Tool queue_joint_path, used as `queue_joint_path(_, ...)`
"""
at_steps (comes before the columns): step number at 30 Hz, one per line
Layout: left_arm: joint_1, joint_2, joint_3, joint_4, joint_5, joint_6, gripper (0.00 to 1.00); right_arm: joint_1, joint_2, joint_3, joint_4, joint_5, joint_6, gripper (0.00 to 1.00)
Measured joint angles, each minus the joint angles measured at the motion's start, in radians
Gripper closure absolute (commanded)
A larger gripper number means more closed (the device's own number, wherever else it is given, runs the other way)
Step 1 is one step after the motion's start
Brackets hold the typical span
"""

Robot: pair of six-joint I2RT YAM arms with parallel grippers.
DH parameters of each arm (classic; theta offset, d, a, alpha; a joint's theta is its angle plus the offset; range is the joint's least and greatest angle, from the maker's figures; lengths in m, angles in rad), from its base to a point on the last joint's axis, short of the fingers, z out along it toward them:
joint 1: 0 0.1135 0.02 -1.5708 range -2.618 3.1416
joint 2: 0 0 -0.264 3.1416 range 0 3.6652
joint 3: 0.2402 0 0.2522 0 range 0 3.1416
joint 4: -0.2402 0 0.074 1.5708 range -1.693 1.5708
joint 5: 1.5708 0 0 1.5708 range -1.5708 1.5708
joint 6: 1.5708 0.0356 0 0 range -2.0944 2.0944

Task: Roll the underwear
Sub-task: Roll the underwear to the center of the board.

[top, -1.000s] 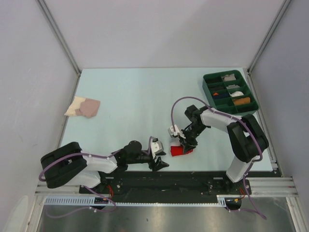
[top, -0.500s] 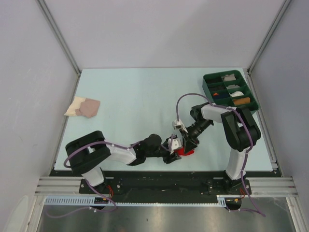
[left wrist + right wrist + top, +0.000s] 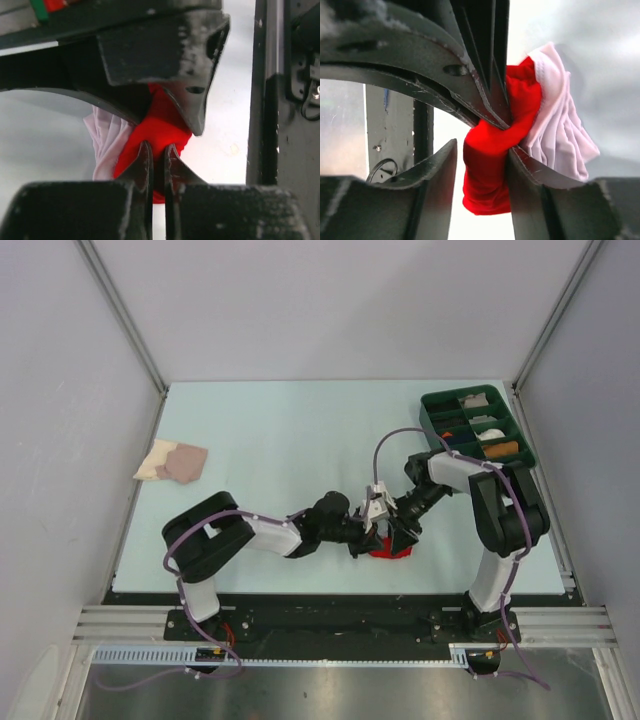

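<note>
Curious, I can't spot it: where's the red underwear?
Top view: the underwear is by the near edge of the table, right of centre, pinched in the left gripper, right gripper alongside.

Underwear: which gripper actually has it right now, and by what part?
The left gripper is shut on a red fold of the underwear. The right gripper is open, its fingers either side of the bunched fabric, not clamping it.

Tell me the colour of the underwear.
The underwear is bright red with white, clearest from the right wrist.
</note>
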Motion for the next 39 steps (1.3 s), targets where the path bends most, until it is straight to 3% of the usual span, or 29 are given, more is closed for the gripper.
queue_joint_path(9, 0.028, 0.057, 0.064, 0.016, 0.045, -0.024, 1.00, -0.076, -0.090, -0.005, 0.008, 0.063, 0.130, 0.40)
queue_joint_path(23, 0.061, 0.087, 0.066, 0.036, 0.101, -0.151, 0.99, -0.141, -0.097, -0.004, 0.061, -0.050, 0.180, 0.32)
queue_joint_path(26, 0.064, 0.090, 0.066, 0.042, 0.106, -0.160, 1.00, -0.139, -0.038, -0.004, 0.065, -0.048, 0.186, 0.25)
queue_joint_path(27, 0.064, 0.091, 0.066, 0.043, 0.107, -0.163, 1.00, -0.138, -0.023, -0.004, 0.067, -0.047, 0.188, 0.01)
queue_joint_path(39, 0.072, 0.098, 0.058, 0.071, 0.116, -0.196, 1.00, -0.110, 0.005, -0.010, 0.132, -0.026, 0.334, 0.00)
